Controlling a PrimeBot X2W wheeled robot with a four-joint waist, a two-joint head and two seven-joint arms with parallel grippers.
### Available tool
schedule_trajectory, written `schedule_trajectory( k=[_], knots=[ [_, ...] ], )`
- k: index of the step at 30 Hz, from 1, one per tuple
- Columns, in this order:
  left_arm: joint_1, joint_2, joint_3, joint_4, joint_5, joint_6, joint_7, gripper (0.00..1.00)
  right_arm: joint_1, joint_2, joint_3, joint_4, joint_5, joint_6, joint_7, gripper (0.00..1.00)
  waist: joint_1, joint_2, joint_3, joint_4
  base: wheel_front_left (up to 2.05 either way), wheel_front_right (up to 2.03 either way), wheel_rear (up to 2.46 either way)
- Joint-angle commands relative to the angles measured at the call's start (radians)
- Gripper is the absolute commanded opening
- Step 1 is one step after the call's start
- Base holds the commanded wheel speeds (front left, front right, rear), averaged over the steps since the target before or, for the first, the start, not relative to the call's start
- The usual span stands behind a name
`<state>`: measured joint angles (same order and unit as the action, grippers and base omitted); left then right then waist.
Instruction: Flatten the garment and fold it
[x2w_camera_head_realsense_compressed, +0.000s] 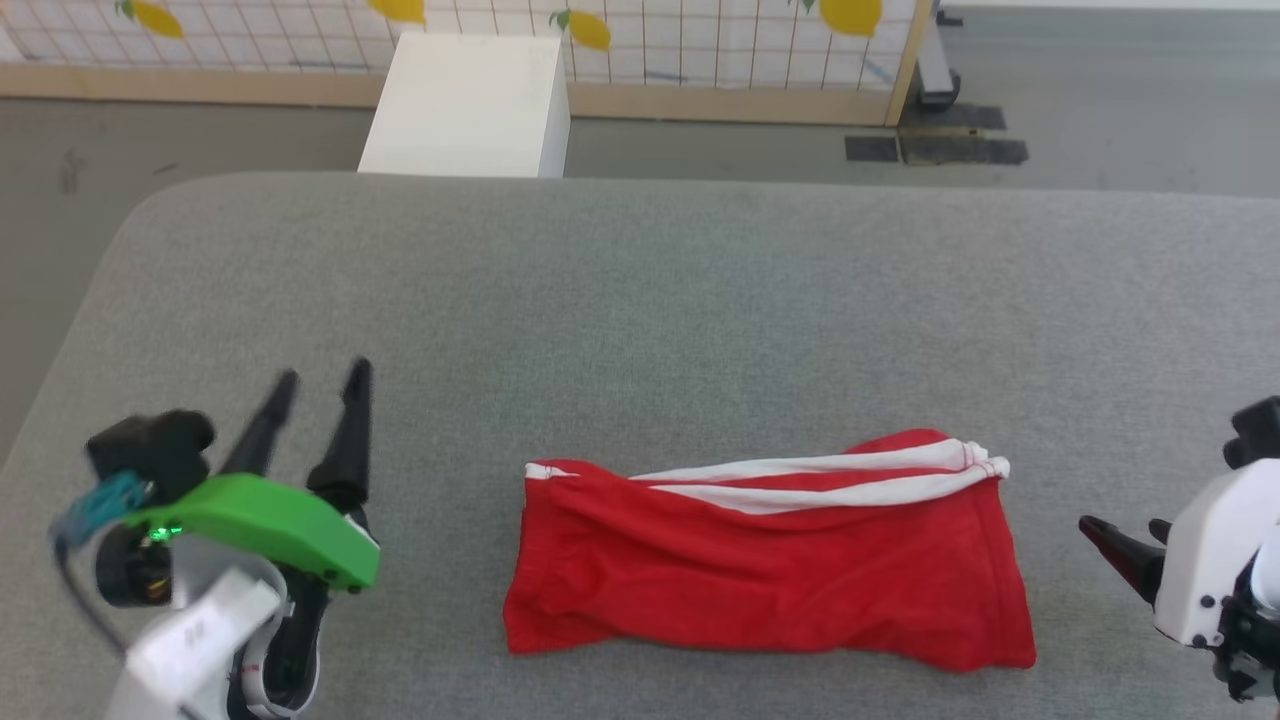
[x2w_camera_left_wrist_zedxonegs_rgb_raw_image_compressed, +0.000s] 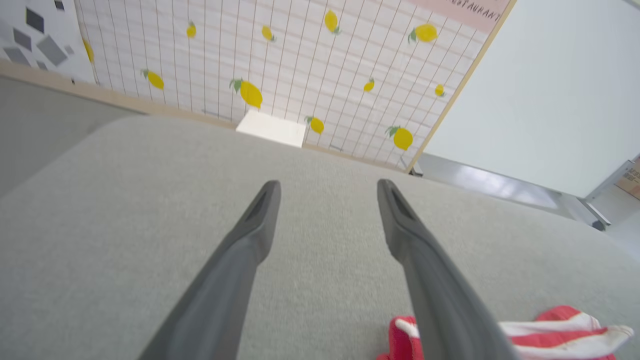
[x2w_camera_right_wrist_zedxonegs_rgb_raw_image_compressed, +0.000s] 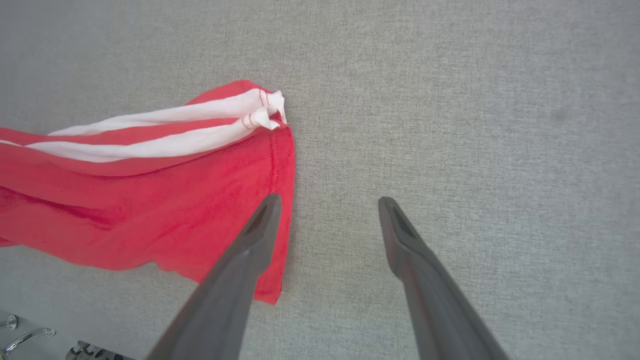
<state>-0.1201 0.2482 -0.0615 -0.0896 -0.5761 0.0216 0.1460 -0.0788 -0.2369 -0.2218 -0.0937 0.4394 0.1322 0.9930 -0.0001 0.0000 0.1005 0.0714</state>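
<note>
The garment (x2w_camera_head_realsense_compressed: 770, 560), red shorts with white stripes along their far edge, lies folded into a wrinkled oblong on the grey table (x2w_camera_head_realsense_compressed: 640, 300), near its front. My left gripper (x2w_camera_head_realsense_compressed: 320, 385) stands open to the left of the garment, apart from it, fingers pointing away from me. In the left wrist view its fingers (x2w_camera_left_wrist_zedxonegs_rgb_raw_image_compressed: 327, 190) are spread with nothing between them, and the garment's corner (x2w_camera_left_wrist_zedxonegs_rgb_raw_image_compressed: 555, 332) shows at the lower right. My right gripper (x2w_camera_head_realsense_compressed: 1120, 530) sits open just right of the garment (x2w_camera_right_wrist_zedxonegs_rgb_raw_image_compressed: 140, 190); in the right wrist view its gap (x2w_camera_right_wrist_zedxonegs_rgb_raw_image_compressed: 327, 202) is empty beside the garment's edge.
A white box (x2w_camera_head_realsense_compressed: 470, 105) stands on the floor behind the table. Behind it runs a partition (x2w_camera_head_realsense_compressed: 700, 40) with a grid and lemon print. The table's left corner is rounded, with floor beyond it.
</note>
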Motion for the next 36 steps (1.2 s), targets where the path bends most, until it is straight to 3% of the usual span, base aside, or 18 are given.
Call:
schedule_trajectory(
  k=[1,4,8,11,18,29,30,31,32,33,36],
  knots=[
    [-0.020,-0.003,0.007,0.008,0.034,-0.015,-0.088,1.00,-0.020,-0.010,0.015,0.014,0.011,-0.002,-0.003,1.00,0.0001,0.0000,0.022,0.011,0.00,0.00,0.00],
    [-0.017,-0.023,0.011,0.052,0.095,-0.035,-0.289,1.00,-0.038,-0.035,0.069,0.053,0.031,-0.002,0.007,1.00,0.0001,0.0000,0.043,0.019,0.00,0.00,0.00],
    [-0.019,-0.030,-0.001,0.094,0.174,-0.047,-0.391,1.00,-0.059,-0.064,0.132,0.100,0.039,-0.002,0.002,1.00,0.0001,0.0000,0.076,0.031,0.00,0.00,0.00],
    [-0.025,-0.052,0.015,0.094,0.210,-0.042,-0.405,1.00,-0.070,-0.074,0.175,0.135,0.036,-0.002,-0.013,1.00,0.0001,0.0000,0.101,0.042,0.00,0.00,0.00],
    [-0.026,-0.100,0.070,0.053,0.291,-0.076,-0.407,1.00,-0.103,-0.070,0.283,0.188,0.065,-0.002,-0.041,1.00,0.0001,0.0000,0.139,0.059,0.00,0.00,0.00],
    [-0.011,-0.161,0.124,0.055,0.330,-0.121,-0.408,1.00,-0.130,-0.077,0.391,0.255,0.108,-0.002,-0.056,1.00,0.0001,0.0000,0.138,0.063,0.00,0.00,0.00],
    [-0.010,-0.164,0.126,0.056,0.333,-0.123,-0.408,1.00,-0.130,-0.078,0.391,0.264,0.110,-0.002,-0.050,0.79,0.0001,0.0000,0.137,0.063,0.00,0.00,0.00],
    [-0.009,-0.166,0.129,0.056,0.336,-0.126,-0.408,1.00,-0.130,-0.081,0.393,0.272,0.111,-0.002,-0.043,0.22,0.0001,0.0000,0.135,0.063,0.00,0.00,0.00],
    [-0.008,-0.168,0.130,0.058,0.338,-0.128,-0.408,1.00,-0.131,-0.083,0.393,0.276,0.112,-0.002,-0.040,0.16,0.0001,0.0000,0.133,0.063,0.00,0.00,0.00],
    [-0.006,-0.171,0.134,0.057,0.340,-0.130,-0.408,1.00,-0.131,-0.086,0.391,0.279,0.112,-0.002,-0.038,0.00,0.0001,0.0000,0.131,0.062,0.00,0.00,0.00],
    [0.003,-0.178,0.142,0.060,0.346,-0.137,-0.408,1.00,-0.132,-0.091,0.365,0.288,0.108,-0.002,-0.029,0.00,0.0001,0.0000,0.123,0.060,0.00,0.00,0.00]
  ],
)
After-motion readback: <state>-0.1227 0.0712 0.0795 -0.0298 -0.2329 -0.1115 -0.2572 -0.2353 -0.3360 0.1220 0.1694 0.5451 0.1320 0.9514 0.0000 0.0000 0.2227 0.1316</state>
